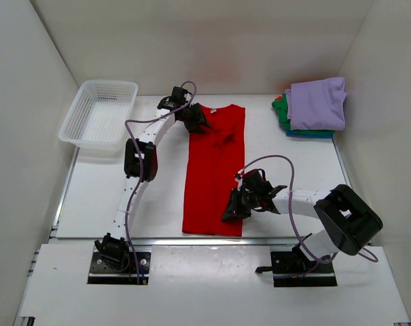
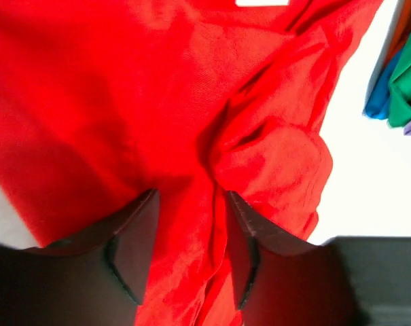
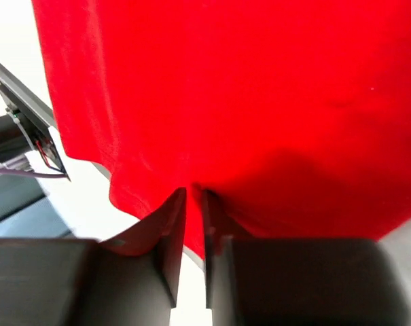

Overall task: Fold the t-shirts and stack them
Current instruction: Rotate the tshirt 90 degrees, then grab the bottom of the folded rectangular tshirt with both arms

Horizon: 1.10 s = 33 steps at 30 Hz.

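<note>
The left gripper point(image 2: 188, 261) is half open over a bunched fold of the red shirt point(image 1: 212, 176), with red cloth filling the gap between its two fingers point(image 2: 134, 251). It sits at the far left corner of the shirt, up by the neck end. The right gripper point(image 3: 190, 231) is pinched almost closed on the thin edge of the same shirt. It holds the right side, near the bottom end.

The red shirt lies in the middle of the counter point(image 1: 103, 197). It is folded into a long strip that runs from the far side toward the arms. The cloth is wrinkled near the top.

At the far right corner is a pile of folded shirts. The lavender shirt point(image 1: 317, 102) is on top. The green shirt point(image 1: 281, 112) peeks out under it, and the teal shirt point(image 1: 307, 134) is at the bottom. This pile is well apart from the red shirt.

A white basket point(image 1: 90, 142) sits at the far left corner of the counter.
</note>
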### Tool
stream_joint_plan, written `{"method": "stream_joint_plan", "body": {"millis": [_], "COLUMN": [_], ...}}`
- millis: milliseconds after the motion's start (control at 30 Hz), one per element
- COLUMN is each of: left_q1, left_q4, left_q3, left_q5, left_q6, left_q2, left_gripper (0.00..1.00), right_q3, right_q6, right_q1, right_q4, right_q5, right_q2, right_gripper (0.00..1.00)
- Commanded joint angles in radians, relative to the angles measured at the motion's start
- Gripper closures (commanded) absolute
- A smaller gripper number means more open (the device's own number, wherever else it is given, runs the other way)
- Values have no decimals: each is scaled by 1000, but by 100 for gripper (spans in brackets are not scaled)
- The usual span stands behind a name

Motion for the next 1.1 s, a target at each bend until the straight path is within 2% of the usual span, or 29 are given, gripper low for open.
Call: {"method": "stream_joint_plan", "body": {"millis": [0,100,167,200,233,267,333,367,400,433,500,600,700,800,1067], "left_q1": [13,33,44,41,43,40,49,58,61,63,21,-32,-106,-158,-230], "left_q4": [-24,-53,-134,-178,-188,-155,5,104,164,165,143,227,321,406,436], "left_q3": [-58,-74,-116,-193,-340,-439,-943,-1060,-1254,-1403,-1569,-1911,-2079,-2154,-2126], "left_q5": [15,45,32,29,-2,-17,-2,21,22,-11,-75,-54,-59,-67,-83], "left_q6": [17,31,87,138,162,191,173,148,137,153,173,123,40,-29,-61], "left_q2": [-136,-239,-319,-392,-438,-557,-856,-933,-1060,-1160,-1291,-1486,-1571,-1640,-1602], "left_gripper": [39,32,32,30,30,31,29,29,28,29,28,28,28,28,30], "right_q3": [15,109,208,222,245,247,226,197,165,148,66,-4,-41,-89,-98], "right_q6": [-105,-212,-275,-309,-338,-345,-363,-363,-369,-357,-333,-274,-216,-152,-87], "right_q1": [-35,-118,-161,-199,-215,-262,-322,-338,-341,-321,-290,-226,-149,-91,18], "right_q4": [-24,-145,-251,-306,-365,-395,-473,-490,-502,-512,-484,-435,-400,-332,-285], "right_q5": [56,31,65,71,73,64,27,28,21,27,24,34,50,62,102], "right_q2": [-54,-126,-174,-180,-193,-203,-220,-231,-257,-266,-309,-315,-311,-317,-248], "right_gripper": [85,67,53,48,46,44,41,41,41,41,40,40,40,41,47]}}
